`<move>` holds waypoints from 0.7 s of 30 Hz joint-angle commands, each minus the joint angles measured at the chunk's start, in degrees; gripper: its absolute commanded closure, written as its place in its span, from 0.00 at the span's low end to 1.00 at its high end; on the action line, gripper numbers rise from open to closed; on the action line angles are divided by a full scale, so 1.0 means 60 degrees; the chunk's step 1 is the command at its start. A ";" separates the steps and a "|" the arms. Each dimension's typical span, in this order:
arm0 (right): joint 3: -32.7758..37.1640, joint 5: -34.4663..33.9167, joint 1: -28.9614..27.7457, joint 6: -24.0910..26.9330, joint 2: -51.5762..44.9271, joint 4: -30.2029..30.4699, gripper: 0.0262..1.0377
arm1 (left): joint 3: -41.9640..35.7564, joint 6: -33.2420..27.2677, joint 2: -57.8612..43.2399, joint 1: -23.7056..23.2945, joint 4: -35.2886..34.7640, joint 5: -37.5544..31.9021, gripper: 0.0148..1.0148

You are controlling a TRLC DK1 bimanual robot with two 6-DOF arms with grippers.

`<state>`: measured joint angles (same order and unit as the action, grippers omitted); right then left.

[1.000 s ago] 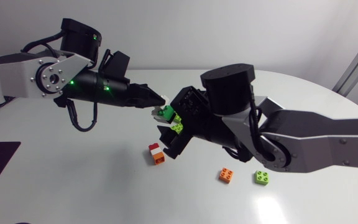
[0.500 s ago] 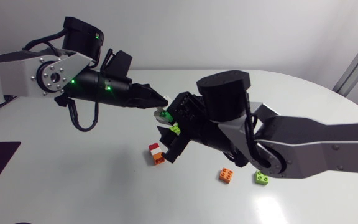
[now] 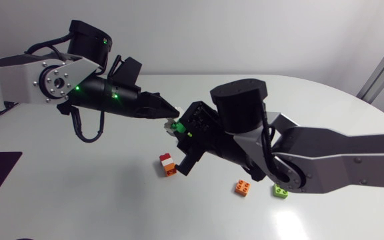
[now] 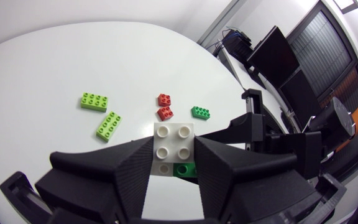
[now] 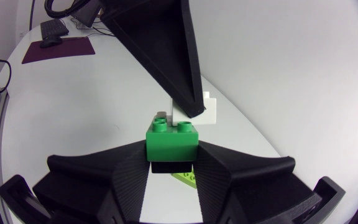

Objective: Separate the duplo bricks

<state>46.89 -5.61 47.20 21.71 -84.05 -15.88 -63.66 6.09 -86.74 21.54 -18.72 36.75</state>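
**Both hands clamped on the stacked bricks above the tabletop**

Our left hand (image 4: 173,147), on the arm that enters from 9 o'clock, is closed on the white square plastic duplo brick (image 4: 173,140), with a finger pressed against each side. That brick sits on top of the dark green plastic duplo brick (image 5: 171,142). Our right hand (image 5: 171,163), on the arm from 3 o'clock, pinches the green one between its two fingers. The stack is held above the white tabletop (image 3: 79,193), near its middle. At 7 o'clock from the held bricks stands a small stack of white, red and orange bricks (image 3: 167,164). At 4 o'clock lies an orange square brick (image 3: 243,187). Further right is a lime green square brick (image 3: 281,191), apart from the orange one.
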 commanded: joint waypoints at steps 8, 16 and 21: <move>-0.0506 0.0143 0.0293 0.0395 0.0268 0.0054 0.76 | -0.0230 0.0231 0.0233 -0.0016 -0.0190 0.0891 0.69; -0.0726 0.0187 0.0278 0.0600 0.0459 0.0156 0.75 | -0.0684 0.0069 0.0218 -0.0323 -0.0850 0.1712 0.70; -0.0799 0.0202 0.0263 0.0629 0.0473 0.0288 0.75 | -0.0919 -0.0224 0.0409 -0.0704 -0.1084 0.1697 0.70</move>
<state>43.55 -4.49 48.40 24.71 -81.25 -14.72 -66.52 5.58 -85.89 18.70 -24.36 46.19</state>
